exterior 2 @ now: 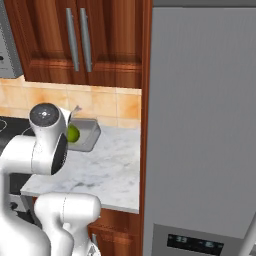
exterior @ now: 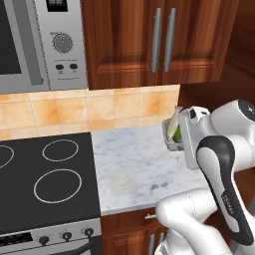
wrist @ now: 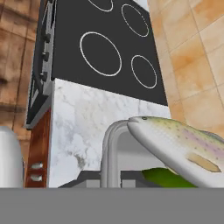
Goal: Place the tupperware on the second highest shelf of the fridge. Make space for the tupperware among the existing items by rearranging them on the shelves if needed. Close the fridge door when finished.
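Observation:
The tupperware [exterior 2: 89, 134] is a grey open container up above the marble counter. It holds a speckled fish [wrist: 177, 144] and a green fruit [exterior 2: 73, 133]. My gripper [exterior: 180, 141] is level with the tupperware [exterior: 171, 133] on its right side, very close to it, with its fingers parted at the rim; I can't tell whether they are clamped on it. The tupperware's rim [wrist: 108, 148] looms right in front of the hand camera. The grey fridge [exterior 2: 200, 125] stands to the right with its front shut, dispenser panel [exterior 2: 195, 244] low down. The jug, jar and bottle are hidden.
A black stove [exterior: 45, 174] with ring burners lies left of the marble counter [exterior: 134, 169]. A microwave [exterior: 40, 40] hangs above the stove. Brown wall cabinets [exterior: 159, 35] are over the counter, and a wooden panel [exterior 2: 145, 100] separates counter and fridge.

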